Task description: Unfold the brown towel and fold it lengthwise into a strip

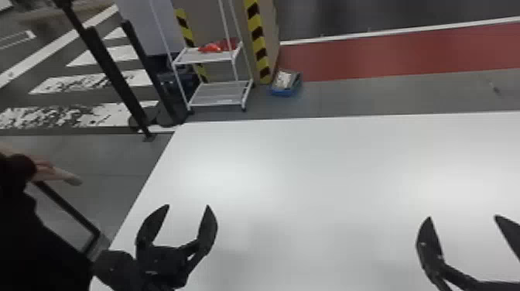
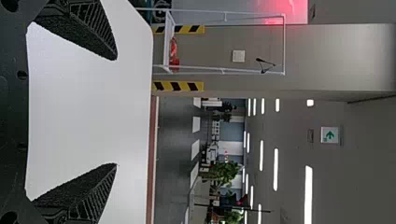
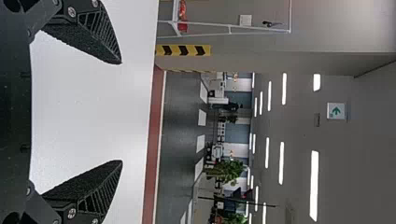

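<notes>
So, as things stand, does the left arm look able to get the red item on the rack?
Probably not: the red item sits on the rack, beyond the far edge of the white table, much of which lies between it and the open left gripper.

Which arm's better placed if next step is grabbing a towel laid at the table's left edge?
Probably left: the left gripper, open, is nearest that edge; the right gripper, also open, sits farther right.

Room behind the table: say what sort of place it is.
Probably an indoor industrial or test hall: white floor stripes, yellow-and-black tape and a green arrow sign.
</notes>
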You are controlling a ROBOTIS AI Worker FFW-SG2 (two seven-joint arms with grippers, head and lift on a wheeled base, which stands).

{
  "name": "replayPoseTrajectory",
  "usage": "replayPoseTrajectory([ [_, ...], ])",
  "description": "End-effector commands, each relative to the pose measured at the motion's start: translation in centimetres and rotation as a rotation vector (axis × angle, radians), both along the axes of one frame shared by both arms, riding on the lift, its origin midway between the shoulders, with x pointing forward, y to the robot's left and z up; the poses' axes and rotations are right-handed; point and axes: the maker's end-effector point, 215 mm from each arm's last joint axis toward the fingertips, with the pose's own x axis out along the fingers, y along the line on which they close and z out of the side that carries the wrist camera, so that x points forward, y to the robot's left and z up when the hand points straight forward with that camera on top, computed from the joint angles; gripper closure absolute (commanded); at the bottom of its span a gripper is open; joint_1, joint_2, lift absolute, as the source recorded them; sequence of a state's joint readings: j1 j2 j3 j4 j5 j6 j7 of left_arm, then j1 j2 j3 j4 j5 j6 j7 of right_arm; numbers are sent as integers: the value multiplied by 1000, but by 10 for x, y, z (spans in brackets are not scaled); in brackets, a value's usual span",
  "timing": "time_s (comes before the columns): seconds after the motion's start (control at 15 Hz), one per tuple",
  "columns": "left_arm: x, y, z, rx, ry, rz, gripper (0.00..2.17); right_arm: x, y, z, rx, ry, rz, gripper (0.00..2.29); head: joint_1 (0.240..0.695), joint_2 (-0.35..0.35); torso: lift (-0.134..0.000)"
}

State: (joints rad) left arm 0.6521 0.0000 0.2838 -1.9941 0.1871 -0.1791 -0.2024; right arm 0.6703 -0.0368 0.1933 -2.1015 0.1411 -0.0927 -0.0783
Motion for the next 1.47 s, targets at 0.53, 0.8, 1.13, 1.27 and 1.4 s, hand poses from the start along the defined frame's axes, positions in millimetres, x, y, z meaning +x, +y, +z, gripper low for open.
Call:
replayPoseTrajectory([
  [0.53, -1, 0, -1, 0, 1, 1, 53, -1, 0, -1, 4, 1, 2, 117, 695, 299, -121],
  [0.8, -2, -1, -1, -1, 2, 0, 53, -2, 0, -2, 4, 3, 2, 120, 695, 299, -121],
  [1.13, -1, -3, -3, -1, 6, -3, 53, -2, -1, -2, 3, 3, 0, 120, 695, 297, -121],
  [1.27, -1, -3, -1, 2, 2, -4, 53, -2, -1, -2, 5, 3, 0, 120, 695, 296, -121],
  [1.4, -1, -4, -2, 2, 5, -5, 53, -2, -1, -1, 5, 1, 0, 120, 695, 295, -121],
])
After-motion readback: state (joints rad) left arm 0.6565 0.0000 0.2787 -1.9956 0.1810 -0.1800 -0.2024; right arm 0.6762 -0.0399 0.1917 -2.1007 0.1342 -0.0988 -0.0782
